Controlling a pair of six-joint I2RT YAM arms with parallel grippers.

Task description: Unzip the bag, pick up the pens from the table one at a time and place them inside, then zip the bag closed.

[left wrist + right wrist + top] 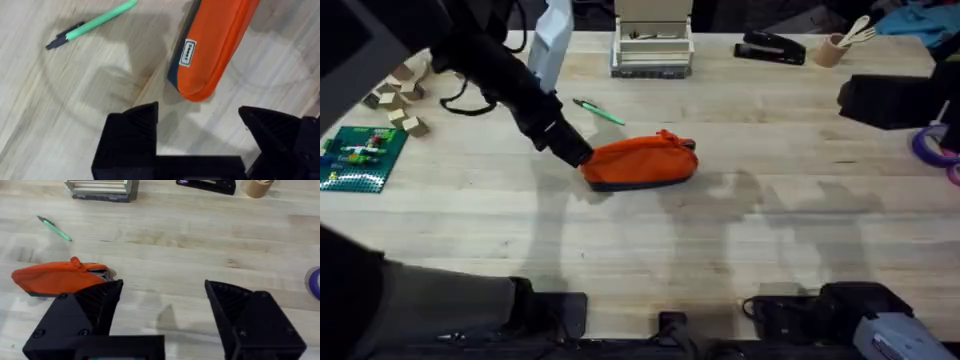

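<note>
I judge the task barely begun: the bag (642, 162) lies on the table (740, 250) near its middle, its zipper looking closed, and the pen (599, 112) rests just behind it, not yet packed. My left gripper (200, 132) hangs with fingers wide at the bag's end; the right gripper (162, 310) gapes too. A small white label (188, 52) sits on the bag (its writing unreadable to me).

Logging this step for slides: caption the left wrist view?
Open left end effector poised at the orange bag's end, green pen lying apart on the table.
</note>
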